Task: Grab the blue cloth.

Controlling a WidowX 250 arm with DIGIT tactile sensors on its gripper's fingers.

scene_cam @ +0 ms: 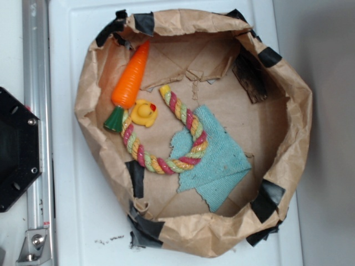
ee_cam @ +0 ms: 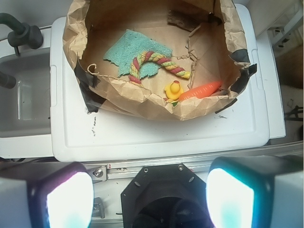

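The blue cloth (scene_cam: 213, 158) (ee_cam: 135, 54) lies flat on the floor of a brown paper basin (scene_cam: 288, 83) (ee_cam: 142, 97), teal with ragged edges. A multicoloured twisted rope (scene_cam: 180, 136) (ee_cam: 156, 61) curves across its near edge. In the wrist view my gripper (ee_cam: 149, 199) hangs high above the robot's black base, well short of the basin, its two fingers (ee_cam: 66, 199) wide apart with nothing between them. The arm does not appear in the exterior view.
An orange toy carrot (scene_cam: 130, 83) (ee_cam: 202, 90) and a yellow toy duck (scene_cam: 144, 112) (ee_cam: 174, 90) lie in the basin beside the rope. The basin stands on a white lid (scene_cam: 72, 166) (ee_cam: 156, 133). A metal rail (scene_cam: 39, 138) and the black base (scene_cam: 16, 149) (ee_cam: 161, 190) lie to one side.
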